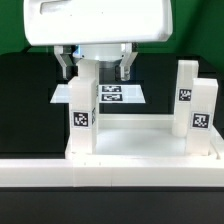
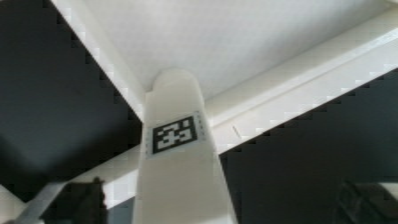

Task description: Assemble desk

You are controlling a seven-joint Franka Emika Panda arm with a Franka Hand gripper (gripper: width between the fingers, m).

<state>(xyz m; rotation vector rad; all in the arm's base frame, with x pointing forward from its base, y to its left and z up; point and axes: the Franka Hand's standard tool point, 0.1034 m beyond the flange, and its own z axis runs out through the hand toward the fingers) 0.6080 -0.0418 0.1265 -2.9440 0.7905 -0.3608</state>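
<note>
Fitting desk legs | gripper (image 1: 96,66) spread wide, empty, straddling upright leg (image 1: 82,105) between fingers | tabletop (image 1: 140,140) below, two more legs (image 1: 193,97) standing off to one side | next, likely: close squarely on leg, twist tight or let go.

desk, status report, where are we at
Claw open, straddling the top of one upright leg, no grip. Tabletop carries three upright legs. Nothing in the way.

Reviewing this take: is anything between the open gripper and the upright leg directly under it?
Nothing visible. The gripper hangs open above the leg, which stands on the tabletop on the exterior view's left; the fingers flank its top with no other part between.
</note>
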